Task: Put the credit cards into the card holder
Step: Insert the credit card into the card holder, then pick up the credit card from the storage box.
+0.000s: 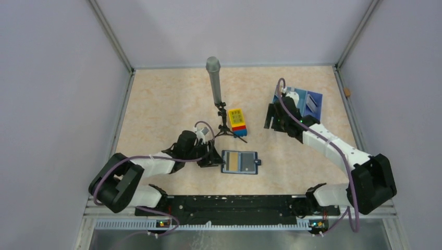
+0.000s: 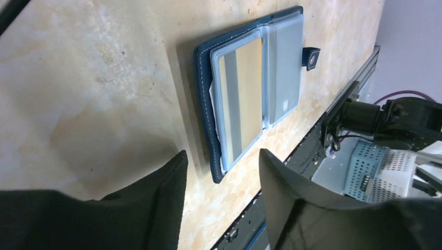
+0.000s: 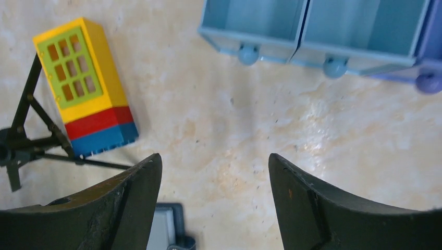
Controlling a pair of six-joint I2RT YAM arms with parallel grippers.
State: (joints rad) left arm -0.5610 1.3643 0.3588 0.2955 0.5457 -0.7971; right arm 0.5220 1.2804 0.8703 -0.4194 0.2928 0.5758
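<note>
Card holder: the blue wallet (image 1: 240, 162) lies open and flat on the table (image 1: 156, 109), at 6 o'clock from the toy block (image 1: 237, 121); its snap tab (image 1: 258, 162) sticks out at 3 o'clock.
Cards: a gold card (image 2: 240, 99) with a grey stripe sits inside a clear sleeve of the wallet; whether the other sleeve holds a card, I cannot tell.
Left gripper (image 1: 213, 159): low at the wallet's 9 o'clock edge, fingers apart, only bare table between them.
Right gripper (image 1: 272, 117): at 3 o'clock from the block, just beside the pale blue tray (image 1: 312, 101), fingers spread wide with nothing between.
Tray: at the table's 2 o'clock corner; the two compartments the wrist view shows hold nothing.
Microphone stand (image 1: 215, 83): upright on a small tripod at the block's 9 o'clock side.
</note>
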